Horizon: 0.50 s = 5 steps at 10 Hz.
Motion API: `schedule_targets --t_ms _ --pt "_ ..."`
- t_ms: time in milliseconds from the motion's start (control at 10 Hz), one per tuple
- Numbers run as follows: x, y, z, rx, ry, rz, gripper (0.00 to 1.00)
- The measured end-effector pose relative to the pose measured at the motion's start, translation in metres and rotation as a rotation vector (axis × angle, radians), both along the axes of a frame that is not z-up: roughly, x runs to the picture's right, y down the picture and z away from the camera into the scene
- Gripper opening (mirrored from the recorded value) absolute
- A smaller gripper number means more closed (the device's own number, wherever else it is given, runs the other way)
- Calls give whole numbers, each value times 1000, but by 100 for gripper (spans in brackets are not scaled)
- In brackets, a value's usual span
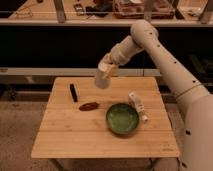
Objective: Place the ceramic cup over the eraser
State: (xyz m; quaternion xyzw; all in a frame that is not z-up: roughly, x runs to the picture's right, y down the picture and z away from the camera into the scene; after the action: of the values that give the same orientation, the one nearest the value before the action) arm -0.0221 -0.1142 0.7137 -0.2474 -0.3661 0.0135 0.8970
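My gripper (pixel 107 68) is shut on the ceramic cup (pixel 102 80), a small off-white tapered cup held tilted in the air above the table's back edge. The arm reaches in from the upper right. The eraser (pixel 74 92), a slim black bar, lies on the wooden table (pixel 65 135) below and to the left of the cup, apart from it.
A round green bowl (pixel 122 118) sits right of the table's centre. A whitish elongated object (pixel 136 105) lies against the bowl's right rim. A reddish-brown oval object (pixel 88 106) rests between the eraser and the bowl. Dark shelving stands behind the table.
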Motion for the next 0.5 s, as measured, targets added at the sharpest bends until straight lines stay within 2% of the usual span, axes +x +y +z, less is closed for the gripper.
schedule_targets --t_ms 300,500 --pt "-50 -2 1 -18 -28 -35 0" --pt "-90 2 7 -57 -27 -29 0"
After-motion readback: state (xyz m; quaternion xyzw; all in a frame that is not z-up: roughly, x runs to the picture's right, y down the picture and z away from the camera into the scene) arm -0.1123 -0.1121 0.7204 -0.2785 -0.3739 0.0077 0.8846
